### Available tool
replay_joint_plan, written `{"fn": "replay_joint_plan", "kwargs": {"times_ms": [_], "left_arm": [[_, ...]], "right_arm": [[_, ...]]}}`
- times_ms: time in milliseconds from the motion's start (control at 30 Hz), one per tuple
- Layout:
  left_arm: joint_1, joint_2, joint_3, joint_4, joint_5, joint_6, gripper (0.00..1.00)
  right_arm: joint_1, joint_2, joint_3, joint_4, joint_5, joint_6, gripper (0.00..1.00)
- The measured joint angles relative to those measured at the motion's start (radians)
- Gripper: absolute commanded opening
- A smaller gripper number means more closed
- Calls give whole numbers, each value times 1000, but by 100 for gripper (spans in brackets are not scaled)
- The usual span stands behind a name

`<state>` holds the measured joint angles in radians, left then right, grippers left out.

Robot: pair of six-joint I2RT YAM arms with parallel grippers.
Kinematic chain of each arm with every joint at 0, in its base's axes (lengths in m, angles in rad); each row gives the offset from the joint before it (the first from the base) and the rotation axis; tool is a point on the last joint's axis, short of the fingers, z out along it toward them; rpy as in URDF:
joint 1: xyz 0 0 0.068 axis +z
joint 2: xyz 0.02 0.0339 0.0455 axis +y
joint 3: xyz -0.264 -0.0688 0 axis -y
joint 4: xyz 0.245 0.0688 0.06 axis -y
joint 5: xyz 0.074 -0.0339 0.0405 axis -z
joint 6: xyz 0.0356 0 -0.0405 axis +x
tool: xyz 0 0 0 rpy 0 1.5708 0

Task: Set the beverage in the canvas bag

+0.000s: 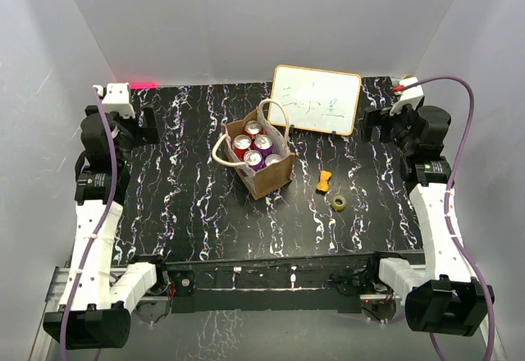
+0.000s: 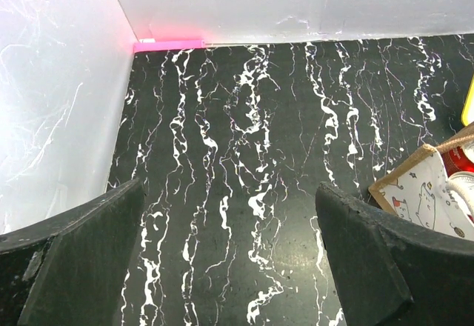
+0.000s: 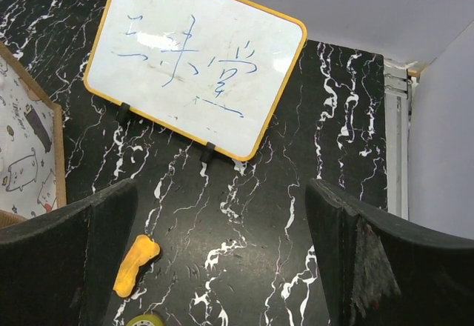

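The canvas bag point(image 1: 272, 177) stands upright near the middle of the black marbled table, cream handles up. Several beverage cans point(image 1: 253, 144) sit inside it, tops showing. My left gripper point(image 1: 136, 125) hangs open at the back left, well away from the bag. In the left wrist view its fingers point(image 2: 229, 190) frame only bare table, with the bag's patterned side point(image 2: 424, 194) at the right edge. My right gripper point(image 1: 378, 122) is open at the back right. Between its fingers point(image 3: 222, 187) the wrist view shows table and an orange bone-shaped piece, and the bag's side point(image 3: 22, 148) shows at the far left.
A yellow-framed whiteboard point(image 1: 316, 98) point(image 3: 196, 63) leans at the back, right of the bag. An orange bone-shaped piece point(image 1: 326, 181) point(image 3: 135, 265) and a yellow-green tape roll point(image 1: 339, 203) lie right of the bag. A pink strip point(image 2: 169, 44) marks the back left corner. White walls enclose three sides.
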<state>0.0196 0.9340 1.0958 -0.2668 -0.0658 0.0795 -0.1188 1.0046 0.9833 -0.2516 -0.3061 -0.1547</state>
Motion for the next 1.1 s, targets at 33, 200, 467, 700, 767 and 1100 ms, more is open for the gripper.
{"fn": "replay_joint_plan", "kwargs": {"times_ms": [33,200,467,700,767,1100], "left_arm": [[2,-6,-9,1,3,0,97],[18,-16,-25,-3,28,0,97],[31,-11,-25,-23,35,3,97],[31,-8,-28,-26,79,6,97],[31,-10,-28,-27,81,6,97],[31,-55,-28,-26,65,5,97]], "right_arm": [[0,1,0,0,-7,0,98],[0,26,0,-6,-20,3,99],[0,64,0,-33,-45,-2,99],[0,66,5,-74,-98,-29,99],[0,66,12,-90,-97,-34,99],[-5,10,105,-142,-68,-56,98]]}}
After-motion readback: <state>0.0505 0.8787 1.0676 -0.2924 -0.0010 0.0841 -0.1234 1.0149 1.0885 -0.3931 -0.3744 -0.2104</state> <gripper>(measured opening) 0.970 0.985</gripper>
